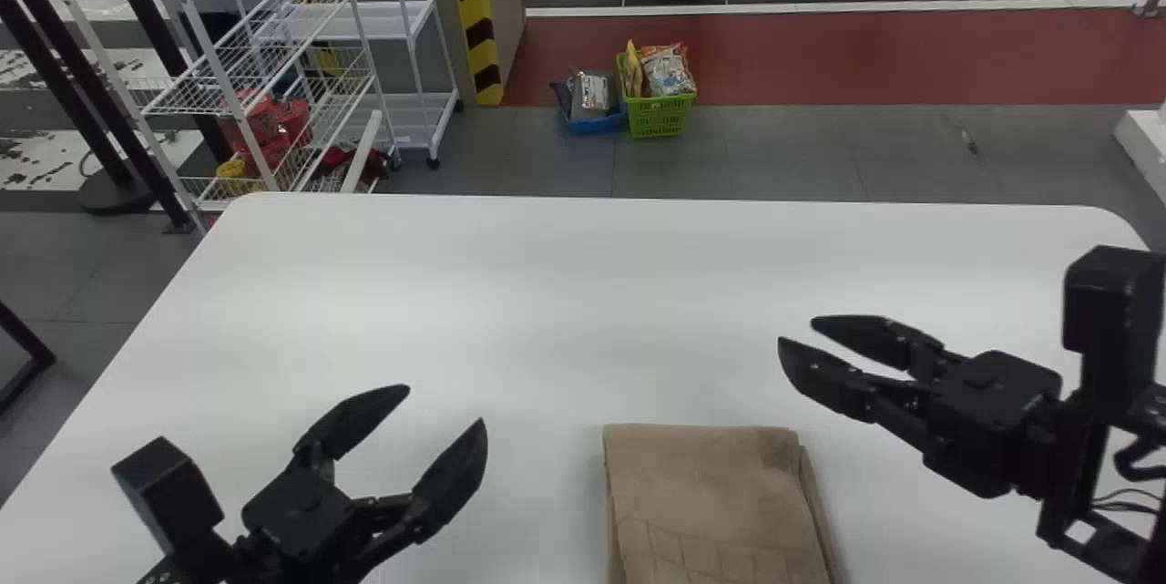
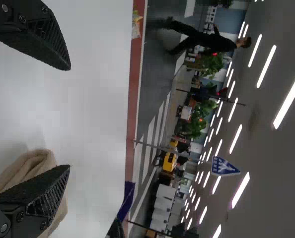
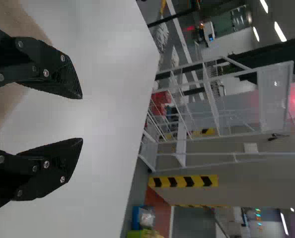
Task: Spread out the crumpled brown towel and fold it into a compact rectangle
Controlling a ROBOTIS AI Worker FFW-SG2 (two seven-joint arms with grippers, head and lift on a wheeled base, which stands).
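Note:
The brown towel [image 1: 710, 493] lies folded in a layered, roughly rectangular stack at the table's near edge; its lower end is cut off by the head view's bottom edge. My left gripper [image 1: 447, 405] is open above the table to the left of the towel, holding nothing. On the towel's other side, farther back, my right gripper [image 1: 795, 331] hangs open and empty. In the left wrist view the left gripper [image 2: 70, 117] has its fingers wide apart, with the towel's rounded fold [image 2: 38, 158] behind one finger. In the right wrist view the right gripper [image 3: 82, 118] shows parted fingers, and the towel [image 3: 13, 29] lies beyond them.
The white table [image 1: 510, 292] extends behind and around the towel. Past its far edge, a green basket [image 1: 658, 115] and a blue one [image 1: 597, 123] with packages stand on the floor. White wire shelves [image 1: 264, 56] are at the back left.

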